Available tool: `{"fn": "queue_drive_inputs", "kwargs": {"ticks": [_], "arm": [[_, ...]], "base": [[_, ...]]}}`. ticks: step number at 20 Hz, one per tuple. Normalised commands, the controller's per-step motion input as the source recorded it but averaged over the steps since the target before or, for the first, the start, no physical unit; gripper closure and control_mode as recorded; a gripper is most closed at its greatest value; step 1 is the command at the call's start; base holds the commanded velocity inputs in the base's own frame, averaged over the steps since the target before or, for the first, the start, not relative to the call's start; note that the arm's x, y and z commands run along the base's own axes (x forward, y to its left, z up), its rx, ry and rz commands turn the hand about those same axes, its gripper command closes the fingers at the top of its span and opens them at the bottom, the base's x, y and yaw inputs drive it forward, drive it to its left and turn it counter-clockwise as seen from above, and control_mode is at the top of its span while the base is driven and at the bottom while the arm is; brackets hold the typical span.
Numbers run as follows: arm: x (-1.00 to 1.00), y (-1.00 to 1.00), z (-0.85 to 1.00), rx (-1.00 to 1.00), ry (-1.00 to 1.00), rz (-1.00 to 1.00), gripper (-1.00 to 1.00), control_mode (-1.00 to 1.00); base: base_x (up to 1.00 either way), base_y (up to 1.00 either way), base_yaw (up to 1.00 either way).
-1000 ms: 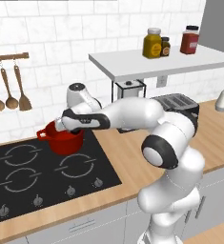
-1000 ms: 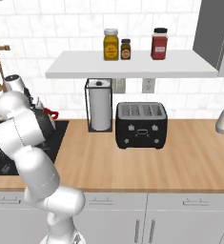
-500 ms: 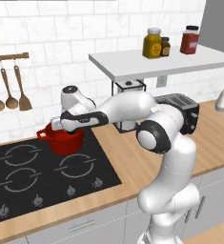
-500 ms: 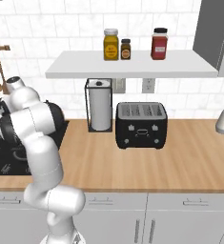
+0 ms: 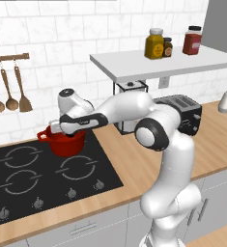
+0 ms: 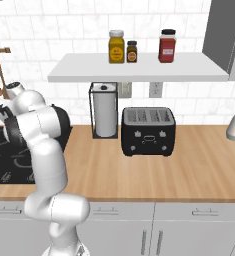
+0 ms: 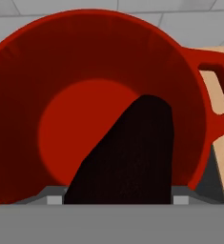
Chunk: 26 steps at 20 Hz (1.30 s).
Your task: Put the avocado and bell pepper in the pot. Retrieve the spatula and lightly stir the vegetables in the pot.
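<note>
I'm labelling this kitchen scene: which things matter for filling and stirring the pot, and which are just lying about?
Job in hand: pot; dark lump over it, probably the avocado.
Lying about: toaster; paper towel roll; three shelf jars; hanging wooden utensils.

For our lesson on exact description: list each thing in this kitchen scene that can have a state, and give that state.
hand: closed on the avocado, over the pot
avocado: held above the pot, not yet dropped in
pot: upright on the hob, lid off, visible floor bare
jars: upright on the shelf, lids on
wooden spoons: hanging from the wall rail
</note>
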Motion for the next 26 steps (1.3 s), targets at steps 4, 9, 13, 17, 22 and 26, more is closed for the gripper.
{"fn": "queue_drive_inputs", "kwargs": {"ticks": [4, 9, 13, 17, 22, 26], "arm": [[0.02, 0.00, -0.16, 0.00, 0.00, -0.01, 1.00, -1.00], [0.01, 0.00, -0.08, 0.00, 0.00, -0.01, 1.00, -1.00], [0.00, 0.00, 0.00, 0.00, 0.00, 0.00, -1.00, -1.00], [0.00, 0.00, 0.00, 0.00, 0.00, 0.00, -1.00, -1.00], [0.00, 0.02, 0.19, 0.01, -0.05, 0.00, -1.00, -1.00], [0.00, 0.00, 0.48, 0.04, -0.12, 0.02, -1.00, -1.00]], "base": [[0.00, 0.00, 0.00], [0.00, 0.00, 0.00], [0.00, 0.00, 0.00], [0.00, 0.00, 0.00], [0.00, 0.00, 0.00], [0.00, 0.00, 0.00]]}}
